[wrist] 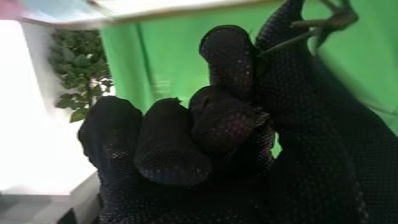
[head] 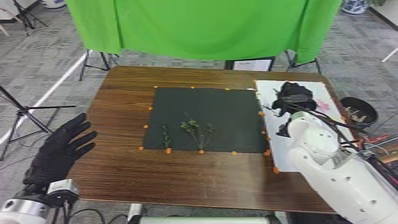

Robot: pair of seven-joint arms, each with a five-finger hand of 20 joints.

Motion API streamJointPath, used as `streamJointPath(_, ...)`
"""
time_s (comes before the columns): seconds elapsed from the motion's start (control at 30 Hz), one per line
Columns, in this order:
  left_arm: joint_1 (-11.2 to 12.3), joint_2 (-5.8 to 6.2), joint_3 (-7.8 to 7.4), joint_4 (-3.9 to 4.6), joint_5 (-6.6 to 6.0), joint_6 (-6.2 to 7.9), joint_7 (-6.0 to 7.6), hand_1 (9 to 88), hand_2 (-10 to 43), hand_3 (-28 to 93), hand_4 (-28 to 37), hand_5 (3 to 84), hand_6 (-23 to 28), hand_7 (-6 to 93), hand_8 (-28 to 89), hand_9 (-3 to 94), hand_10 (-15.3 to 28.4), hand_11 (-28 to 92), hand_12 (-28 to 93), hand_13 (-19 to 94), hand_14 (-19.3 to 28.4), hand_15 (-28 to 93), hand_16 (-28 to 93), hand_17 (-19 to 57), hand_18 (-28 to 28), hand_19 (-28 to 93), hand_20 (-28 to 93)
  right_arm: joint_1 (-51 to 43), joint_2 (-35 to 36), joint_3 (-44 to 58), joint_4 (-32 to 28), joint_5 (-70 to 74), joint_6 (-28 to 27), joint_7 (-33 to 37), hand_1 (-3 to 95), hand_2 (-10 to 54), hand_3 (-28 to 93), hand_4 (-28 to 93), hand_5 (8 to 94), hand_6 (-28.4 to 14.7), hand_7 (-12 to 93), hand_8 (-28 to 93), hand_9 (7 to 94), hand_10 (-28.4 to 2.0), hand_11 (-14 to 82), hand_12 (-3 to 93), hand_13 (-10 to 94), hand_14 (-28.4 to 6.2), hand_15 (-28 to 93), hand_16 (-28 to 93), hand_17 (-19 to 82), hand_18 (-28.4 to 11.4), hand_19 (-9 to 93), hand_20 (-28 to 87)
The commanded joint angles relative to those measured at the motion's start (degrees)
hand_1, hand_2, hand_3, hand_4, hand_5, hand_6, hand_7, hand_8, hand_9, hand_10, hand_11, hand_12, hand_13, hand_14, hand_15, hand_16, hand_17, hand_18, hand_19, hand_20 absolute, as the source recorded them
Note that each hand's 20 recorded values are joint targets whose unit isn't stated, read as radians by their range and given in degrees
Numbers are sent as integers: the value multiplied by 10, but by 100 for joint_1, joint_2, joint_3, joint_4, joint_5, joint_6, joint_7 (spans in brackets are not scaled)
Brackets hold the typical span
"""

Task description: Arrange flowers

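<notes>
Brown wooden table (head: 213,177), dark mat (head: 240,117), white sheet (head: 279,147), orange markers (head: 168,151)

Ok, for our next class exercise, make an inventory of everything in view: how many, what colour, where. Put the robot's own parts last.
table: one, brown, centre
mat: one, dark, on the table
sprigs: about three, green, near side of the mat
stem: one, greenish, in the right robot hand
white sheet: one, right side of the table
markers: several, orange, around the mat
green cloth: one, behind the table
bucket: one, black, right of the table
pots: two, blue and white, far edge
carpet: grey, floor
left robot hand: one, black, by the table's left edge
right robot hand: one, black, over the white sheet
arms: two, white, from the near corners
</notes>
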Motion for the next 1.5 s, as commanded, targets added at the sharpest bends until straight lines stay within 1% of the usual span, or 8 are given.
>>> streamJointPath(0.03, 52, -47, -5, -8, 10, 0, -24, 241, -53, 676, -281, 252, 35, 193, -99, 193, 107, 181, 203, 162, 153, 250, 32, -116, 242, 384, 85, -186, -416, 115, -574, 268, 18, -40, 416, -95, 855, -186, 742, -19, 545, 198, 851, -75, 639, 465, 807, -74, 844, 365, 471, -222, 932, 721)
streamJointPath(0.37, -48, -19, 34, 35, 20, -40, -135, 240, -54, 678, -281, 252, 35, 193, -98, 193, 107, 181, 203, 163, 153, 250, 32, -116, 241, 384, 85, -811, -1101, -199, -653, -345, -462, 142, 414, -95, 854, -179, 744, -16, 544, 205, 855, -75, 638, 465, 815, -73, 844, 365, 481, -223, 932, 729)
streamJointPath(0.5, -126, 14, 57, 84, 8, -108, -154, 242, -55, 678, -281, 252, 35, 194, -98, 193, 107, 181, 203, 163, 152, 248, 31, -116, 242, 384, 85, -984, -1230, -301, -623, -269, -610, 330, 411, -95, 853, -176, 747, -15, 542, 205, 856, -74, 637, 465, 818, -72, 844, 365, 485, -222, 932, 730)
streamJointPath(0.8, -178, 53, 79, 110, 4, -151, -169, 243, -55, 677, -279, 252, 35, 194, -99, 193, 107, 180, 203, 163, 152, 250, 32, -116, 242, 385, 86, -1083, -1395, -311, -449, -550, -816, 530, 408, -95, 853, -176, 752, -11, 533, 208, 863, -70, 631, 464, 828, -67, 839, 366, 495, -222, 932, 731)
streamJointPath(1.23, -125, 20, 73, 84, 4, -103, -153, 242, -54, 677, -281, 251, 34, 195, -100, 193, 106, 181, 204, 163, 152, 249, 32, -116, 242, 385, 85, -1113, -1415, -252, -575, -395, -1005, 460, 311, -57, 843, -200, 784, 1, 485, 174, 878, -69, 609, 462, 844, -66, 827, 371, 517, -224, 932, 736)
streamJointPath(1.33, -117, 4, 61, 83, 6, -104, -172, 244, -51, 674, -281, 250, 34, 196, -100, 193, 106, 180, 203, 163, 152, 249, 32, -116, 242, 384, 85, -1115, -1408, -234, -619, -333, -1084, 480, 283, -47, 849, -204, 786, 2, 481, 144, 881, -69, 603, 463, 844, -66, 825, 374, 518, -224, 932, 736)
streamJointPath(1.47, -113, -13, 57, 70, 8, -100, -169, 243, -51, 674, -280, 252, 35, 194, -100, 193, 107, 181, 204, 163, 153, 248, 31, -116, 242, 384, 85, -1115, -1410, -197, -682, -247, -1180, 507, 244, -21, 856, -196, 794, 1, 514, -82, 884, -70, 594, 462, 845, -67, 822, 372, 521, -225, 932, 736)
streamJointPath(1.5, -113, -13, 54, 69, 6, -98, -170, 243, -51, 674, -280, 252, 35, 194, -99, 193, 107, 181, 204, 163, 153, 249, 32, -116, 242, 384, 85, -1107, -1408, -204, -695, -268, -1214, 519, 240, -16, 855, -196, 797, 0, 513, -95, 885, -71, 593, 461, 846, -67, 821, 371, 523, -225, 932, 736)
